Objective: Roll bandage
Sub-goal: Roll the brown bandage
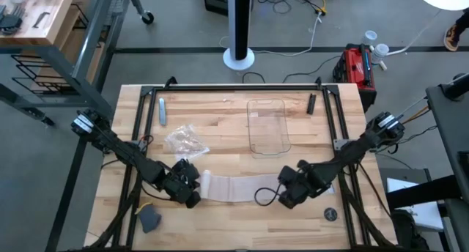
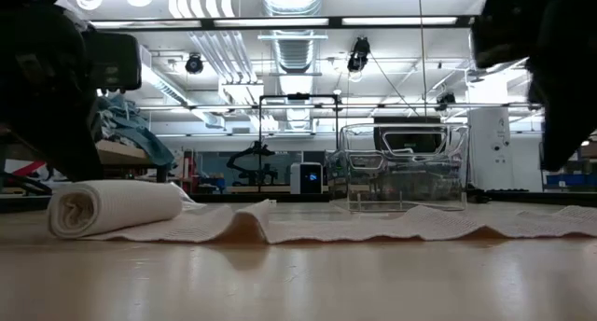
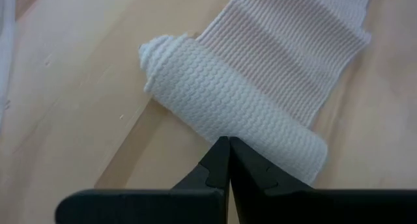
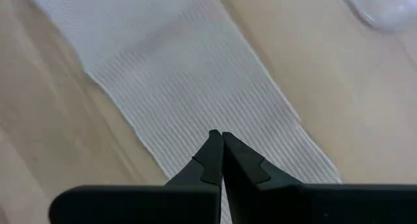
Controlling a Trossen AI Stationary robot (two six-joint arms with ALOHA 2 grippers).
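Partway rolled, the bandage (image 3: pixel 234 100) needs another turn: left pincer (image 3: pixel 229 144), tips together, nudges the roll; right pincer (image 4: pixel 216 138), likewise closed, pins the flat tail.

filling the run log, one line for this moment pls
task: roll bandage | soft white ribbed gauze bandage: left end rolled, rest flat | left gripper: shut, at roll | right gripper: shut, over flat end

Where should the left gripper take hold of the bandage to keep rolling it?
Probably the rolled end, fingers across the roll from above, from the side away from the flat strip. The roll lies on its side; the left gripper sits shut against it.
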